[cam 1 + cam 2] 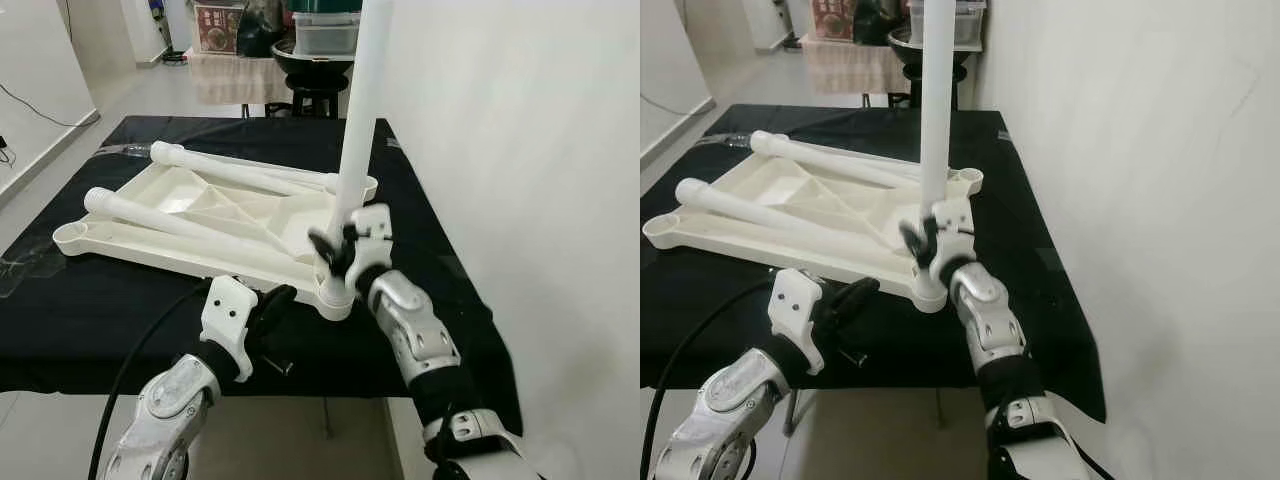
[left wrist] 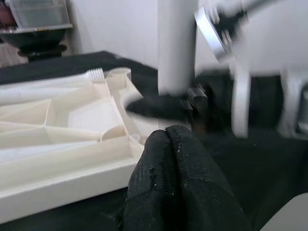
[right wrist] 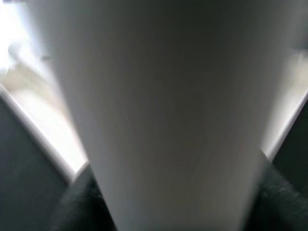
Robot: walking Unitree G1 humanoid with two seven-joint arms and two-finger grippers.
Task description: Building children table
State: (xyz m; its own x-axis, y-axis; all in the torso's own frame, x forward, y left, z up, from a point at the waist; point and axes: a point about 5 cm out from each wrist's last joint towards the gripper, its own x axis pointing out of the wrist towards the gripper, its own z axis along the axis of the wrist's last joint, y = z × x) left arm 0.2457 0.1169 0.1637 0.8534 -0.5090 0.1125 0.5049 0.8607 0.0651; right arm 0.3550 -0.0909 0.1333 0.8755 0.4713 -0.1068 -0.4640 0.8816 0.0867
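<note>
**Jaws clamp leg upright at tabletop's corner**

Pinching a white leg point(image 1: 362, 110) near its foot, the right gripper point(image 1: 340, 243) holds it upright over the near corner socket point(image 1: 336, 295) of the upturned tabletop point(image 1: 150, 240), probably to seat or screw it in. The left gripper point(image 1: 270, 305), fingers pressed together and empty, rests on the black cloth point(image 1: 60, 320) beside the tabletop's near edge. Two more legs point(image 1: 190, 222) lie across its ribbed underside, seemingly awaiting fitting.
</note>
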